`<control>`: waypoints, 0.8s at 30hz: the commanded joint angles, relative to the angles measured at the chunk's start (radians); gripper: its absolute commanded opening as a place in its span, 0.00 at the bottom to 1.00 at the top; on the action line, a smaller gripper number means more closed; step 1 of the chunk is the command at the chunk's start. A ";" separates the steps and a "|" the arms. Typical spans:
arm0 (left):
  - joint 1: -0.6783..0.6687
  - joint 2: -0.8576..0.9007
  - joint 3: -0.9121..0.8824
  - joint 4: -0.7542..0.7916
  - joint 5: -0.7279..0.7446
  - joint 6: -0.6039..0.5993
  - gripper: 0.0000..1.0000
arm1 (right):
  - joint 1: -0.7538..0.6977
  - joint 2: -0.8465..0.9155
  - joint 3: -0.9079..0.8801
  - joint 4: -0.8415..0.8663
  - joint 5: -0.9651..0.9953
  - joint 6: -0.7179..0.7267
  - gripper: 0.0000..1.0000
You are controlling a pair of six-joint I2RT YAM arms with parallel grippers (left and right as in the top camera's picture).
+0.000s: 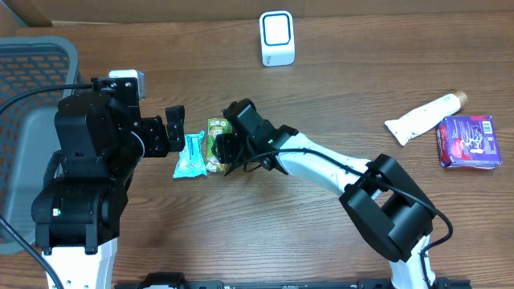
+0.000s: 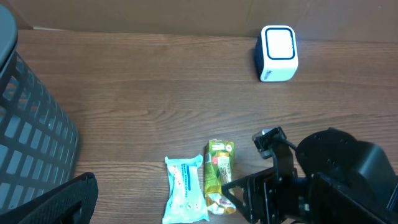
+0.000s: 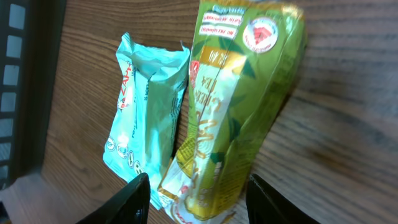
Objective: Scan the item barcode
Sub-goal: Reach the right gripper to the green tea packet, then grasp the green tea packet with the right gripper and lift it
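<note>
Wooden table point(image 1: 265, 249): right end effector point(image 3: 198, 196) straddles green packet point(image 3: 236, 106), grip unclear, left end effector point(image 1: 173, 130) wide.

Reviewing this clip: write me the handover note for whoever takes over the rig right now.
The left gripper is open and empty, beside the teal packet.
The right gripper is open, jaws straddling the lower end of the green packet, which lies on the table; no firm grip evident.
The scanner stands at the table's far side, apart from both arms.
Done: right arm positioned at the packet.
Left: grip, lift, present the barcode to the scanner. No barcode visible on the green packet in these views.
</note>
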 commanded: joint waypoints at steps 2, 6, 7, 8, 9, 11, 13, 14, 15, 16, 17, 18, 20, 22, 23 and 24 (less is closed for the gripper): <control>0.000 -0.005 0.015 0.001 -0.003 0.008 1.00 | 0.005 0.030 0.015 0.000 0.074 0.063 0.48; 0.000 -0.005 0.015 0.001 -0.003 0.008 1.00 | 0.000 0.047 0.015 -0.040 0.100 0.110 0.47; 0.000 -0.005 0.015 0.001 -0.003 0.008 1.00 | -0.005 0.048 0.015 -0.053 0.099 0.110 0.46; 0.000 -0.005 0.015 0.001 -0.003 0.008 1.00 | -0.012 0.048 0.015 -0.067 0.099 0.110 0.45; 0.000 -0.005 0.015 0.001 -0.003 0.008 1.00 | -0.018 0.048 0.015 -0.079 0.099 0.110 0.45; 0.000 -0.005 0.015 0.001 -0.003 0.008 1.00 | -0.034 0.048 0.015 -0.107 0.093 0.110 0.42; 0.000 -0.005 0.015 0.001 -0.003 0.008 1.00 | -0.050 0.048 0.015 -0.138 0.091 0.122 0.41; 0.000 -0.005 0.015 0.001 -0.003 0.008 1.00 | -0.060 0.048 0.015 -0.159 0.090 0.141 0.40; 0.000 -0.005 0.015 0.001 -0.003 0.008 1.00 | -0.069 0.048 0.015 -0.175 0.086 0.157 0.40; 0.000 -0.005 0.015 0.001 -0.003 0.008 1.00 | -0.081 0.048 0.015 -0.191 0.077 0.158 0.39; 0.000 -0.005 0.015 0.001 -0.003 0.008 1.00 | -0.096 0.048 0.015 -0.206 0.063 0.158 0.38; 0.000 -0.005 0.015 0.001 -0.003 0.008 1.00 | -0.108 0.048 0.015 -0.213 0.044 0.158 0.37; 0.000 -0.005 0.015 0.001 -0.003 0.008 1.00 | -0.132 0.047 0.015 -0.216 -0.010 0.142 0.37; 0.000 -0.005 0.015 0.001 -0.003 0.008 1.00 | -0.158 0.047 0.018 -0.212 -0.088 0.074 0.37; 0.000 -0.005 0.015 0.001 -0.003 0.008 1.00 | -0.172 0.047 0.022 -0.214 -0.126 0.033 0.37; 0.000 -0.005 0.015 0.001 -0.003 0.008 1.00 | -0.181 0.047 0.023 -0.216 -0.149 0.011 0.37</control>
